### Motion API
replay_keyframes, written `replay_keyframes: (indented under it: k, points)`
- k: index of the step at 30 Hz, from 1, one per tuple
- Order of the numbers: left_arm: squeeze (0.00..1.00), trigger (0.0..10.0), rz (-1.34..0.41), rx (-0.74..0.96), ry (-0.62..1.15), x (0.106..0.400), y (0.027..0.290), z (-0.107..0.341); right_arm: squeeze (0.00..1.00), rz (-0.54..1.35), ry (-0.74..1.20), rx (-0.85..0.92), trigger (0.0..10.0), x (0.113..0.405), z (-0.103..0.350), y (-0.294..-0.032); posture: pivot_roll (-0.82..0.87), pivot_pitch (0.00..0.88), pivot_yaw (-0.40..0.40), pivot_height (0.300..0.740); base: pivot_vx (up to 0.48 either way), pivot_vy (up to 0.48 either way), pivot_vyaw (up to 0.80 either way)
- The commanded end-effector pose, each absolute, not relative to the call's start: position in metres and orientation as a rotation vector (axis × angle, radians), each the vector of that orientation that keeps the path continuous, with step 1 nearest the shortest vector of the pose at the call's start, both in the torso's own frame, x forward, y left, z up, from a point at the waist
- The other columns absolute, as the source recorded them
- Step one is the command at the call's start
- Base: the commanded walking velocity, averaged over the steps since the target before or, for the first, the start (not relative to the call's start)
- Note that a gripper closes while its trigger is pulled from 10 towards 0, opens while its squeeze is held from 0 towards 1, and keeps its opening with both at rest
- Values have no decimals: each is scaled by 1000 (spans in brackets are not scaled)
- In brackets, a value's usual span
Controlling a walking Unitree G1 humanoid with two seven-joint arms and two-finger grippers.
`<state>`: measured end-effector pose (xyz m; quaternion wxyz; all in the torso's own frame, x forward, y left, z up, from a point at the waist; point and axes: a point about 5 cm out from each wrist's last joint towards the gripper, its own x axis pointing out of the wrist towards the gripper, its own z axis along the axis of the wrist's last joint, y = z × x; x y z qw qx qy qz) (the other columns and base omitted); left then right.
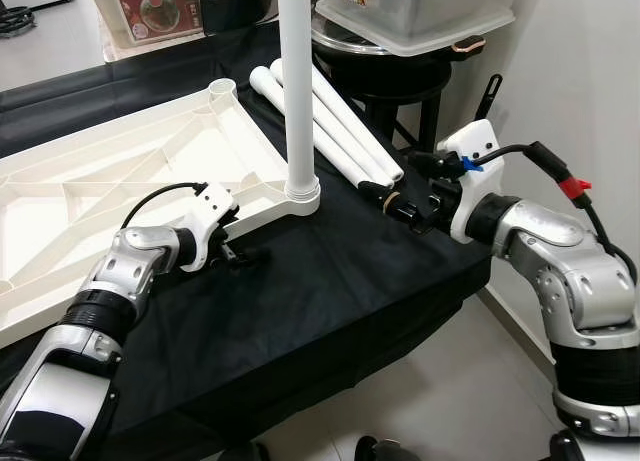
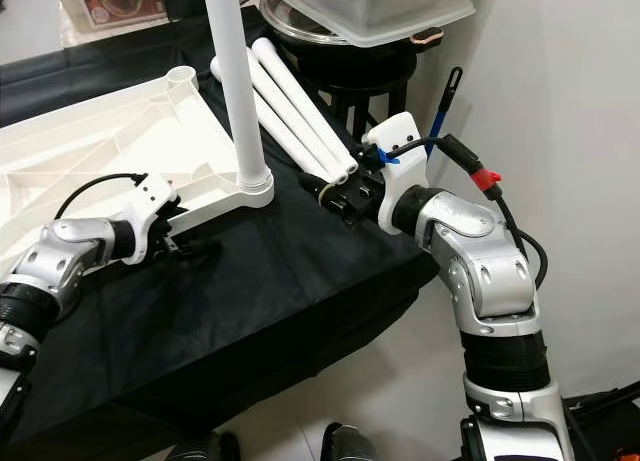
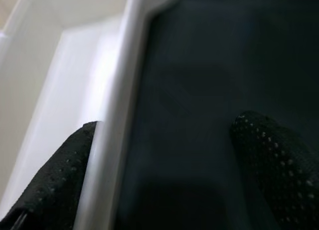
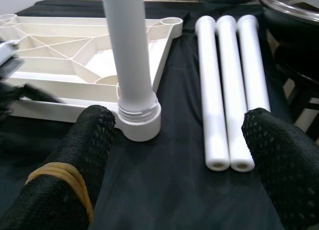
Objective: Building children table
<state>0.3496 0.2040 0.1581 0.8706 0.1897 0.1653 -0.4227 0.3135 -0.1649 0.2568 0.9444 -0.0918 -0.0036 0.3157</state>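
Legs [image 1: 340,131], three loose, lie mid-frame pointing their ends at the spread right end effector [image 1: 400,203]; left end effector [image 1: 240,253] straddles the panel's [image 1: 120,171] rim.

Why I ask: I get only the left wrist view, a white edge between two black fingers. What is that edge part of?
Observer: It is the rim of an upturned white tabletop. Your left tool straddles the rim, open, not clamped.
Operator: Is any leg fitted yet?
Observer: One. A white leg stands upright in the corner socket nearest your tool.
Operator: And the others?
Observer: Three loose legs lie side by side on the black cloth, past that corner. The right tool is open at their near ends.
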Motion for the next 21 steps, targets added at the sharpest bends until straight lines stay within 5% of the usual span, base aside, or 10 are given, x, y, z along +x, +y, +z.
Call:
replay_keyframes:
  k: [1,14,21]
  points:
    - [0,10000,-951,382,457,336,214,143,0,653,-5,-175,10000,311,256,-165,-40,166,21,740,0,0,0]
    - [0,10000,-1164,416,458,296,223,163,0,696,6,-179,10000,311,255,-166,-26,173,8,740,0,0,0]
    - [0,10000,-1257,399,430,278,207,167,0,1030,57,-247,10000,281,248,-160,-26,177,1,740,0,0,0]
